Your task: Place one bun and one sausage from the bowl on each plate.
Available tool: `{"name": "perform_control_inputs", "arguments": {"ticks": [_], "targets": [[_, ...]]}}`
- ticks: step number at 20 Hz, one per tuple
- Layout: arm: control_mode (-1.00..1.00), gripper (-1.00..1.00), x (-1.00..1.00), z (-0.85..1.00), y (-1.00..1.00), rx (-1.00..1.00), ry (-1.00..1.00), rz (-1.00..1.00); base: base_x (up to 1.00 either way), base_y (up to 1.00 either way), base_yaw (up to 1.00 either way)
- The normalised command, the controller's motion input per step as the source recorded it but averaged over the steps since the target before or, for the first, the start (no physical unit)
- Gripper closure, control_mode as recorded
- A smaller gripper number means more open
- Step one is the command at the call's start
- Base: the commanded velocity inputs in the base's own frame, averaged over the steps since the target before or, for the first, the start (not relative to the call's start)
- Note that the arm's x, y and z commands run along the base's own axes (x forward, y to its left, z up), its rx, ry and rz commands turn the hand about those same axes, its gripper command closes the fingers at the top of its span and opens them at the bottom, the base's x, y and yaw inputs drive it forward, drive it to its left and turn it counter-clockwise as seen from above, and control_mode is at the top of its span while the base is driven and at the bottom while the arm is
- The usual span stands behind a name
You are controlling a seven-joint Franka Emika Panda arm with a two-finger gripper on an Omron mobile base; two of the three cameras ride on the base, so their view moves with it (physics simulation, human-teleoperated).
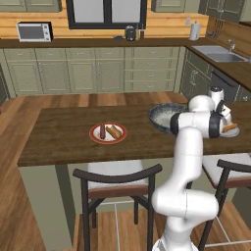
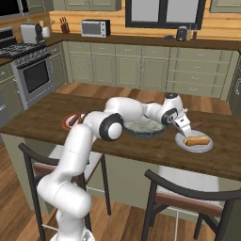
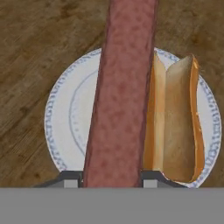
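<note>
Last sausage held over the grey plate, ready for release.

Hand clenched on the sausage, hanging above the pale grey plate right beside the bun lying there. Judged final step: lower, then let go so the sausage settles alongside the bun, not across the rim. Beyond, the bowl on the tabletop; farther along, the red-rimmed plate carrying its bun and sausage.

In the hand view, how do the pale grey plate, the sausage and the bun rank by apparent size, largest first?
1. Pale grey plate.
2. Sausage, held in the gripper close to the camera, so it looks enlarged.
3. Bun, lying on the plate.
</note>
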Motion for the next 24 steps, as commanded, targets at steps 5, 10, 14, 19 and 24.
{"name": "perform_control_inputs", "arguments": {"ticks": [5,10,14,19,24], "targets": [[-1.00,-1.00,0.34,-0.16,-0.03,0.00,-0.01,0.04,0.00,0.00,0.00],[-1.00,-1.00,-0.10,0.15,-0.09,0.03,-0.03,0.00,0.00,0.00,0.00],[-1.00,-1.00,-0.96,0.94,0.21,0.01,-0.22,0.00,0.00,0.00,0.00],[-1.00,-1.00,-1.00,0.81,0.74,-0.11,-0.21,0.02,0.00,0.00,0.00],[-1.00,-1.00,-1.00,0.69,0.79,-0.18,-0.25,0.02,0.00,0.00,0.00]]}}
